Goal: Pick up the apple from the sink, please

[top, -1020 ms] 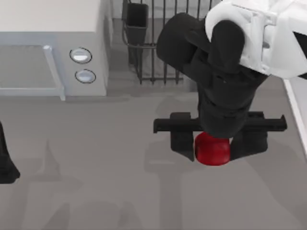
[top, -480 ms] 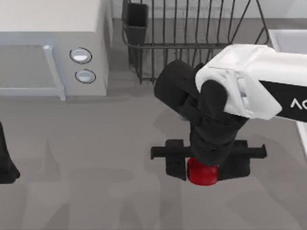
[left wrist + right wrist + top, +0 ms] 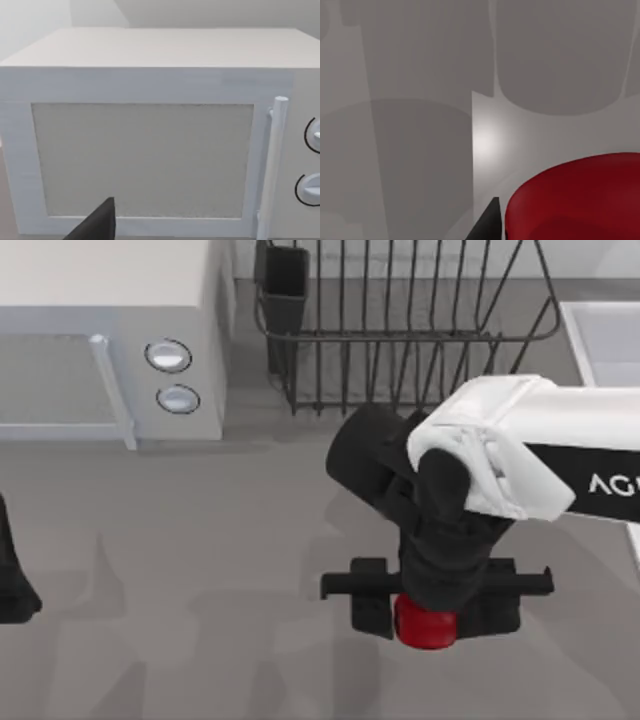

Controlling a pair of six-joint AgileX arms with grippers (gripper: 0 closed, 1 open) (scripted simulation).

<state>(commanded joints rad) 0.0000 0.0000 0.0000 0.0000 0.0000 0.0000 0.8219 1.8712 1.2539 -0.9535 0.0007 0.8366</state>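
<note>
Gripping the apple (image 3: 425, 624), the right gripper (image 3: 428, 615) arm's sleeve reads "AG".

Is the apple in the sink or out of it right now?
Out. The apple sits between the right gripper fingers over the grey table, well left of the sink at the top view's right edge.

Lighting was even, diffuse, bright. Soft overlapping arm shadows lay on grey table (image 3: 200, 570). Pale glare patch (right wrist view) sat beside apple (image 3: 580, 200). No blur noted.
</note>
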